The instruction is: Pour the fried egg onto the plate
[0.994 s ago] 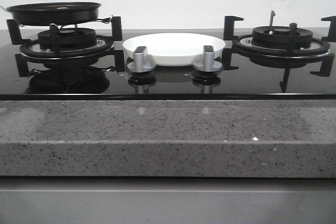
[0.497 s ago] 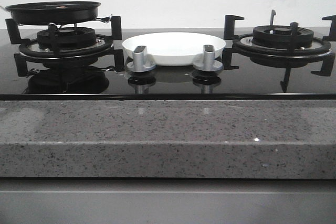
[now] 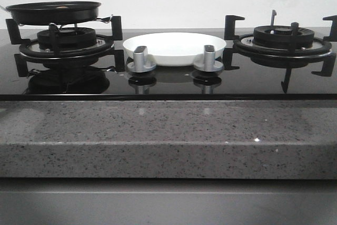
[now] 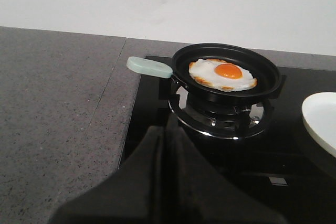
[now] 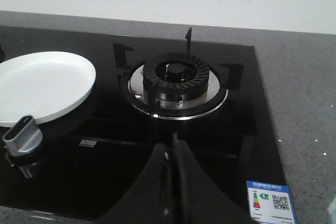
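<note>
The fried egg (image 4: pixel 222 74), white with an orange yolk and browned edges, lies in a black frying pan (image 4: pixel 262 69) on the left burner; the pan (image 3: pixel 52 11) has a pale green handle (image 4: pixel 149 67). In the front view the egg is barely visible. The white plate (image 3: pixel 174 46) sits between the two burners, behind two silver knobs, and shows in both wrist views (image 4: pixel 321 121) (image 5: pixel 44 85). My left gripper (image 4: pixel 169 129) is shut and empty, short of the pan handle. My right gripper (image 5: pixel 173 142) is shut and empty, in front of the right burner (image 5: pixel 177 80).
Two silver knobs (image 3: pixel 141 60) (image 3: pixel 208 59) stand in front of the plate. The black glass hob (image 3: pixel 168 80) sits in a grey speckled stone counter (image 3: pixel 168 135). A white wall is behind. An energy label (image 5: pixel 270 200) is on the hob's right corner.
</note>
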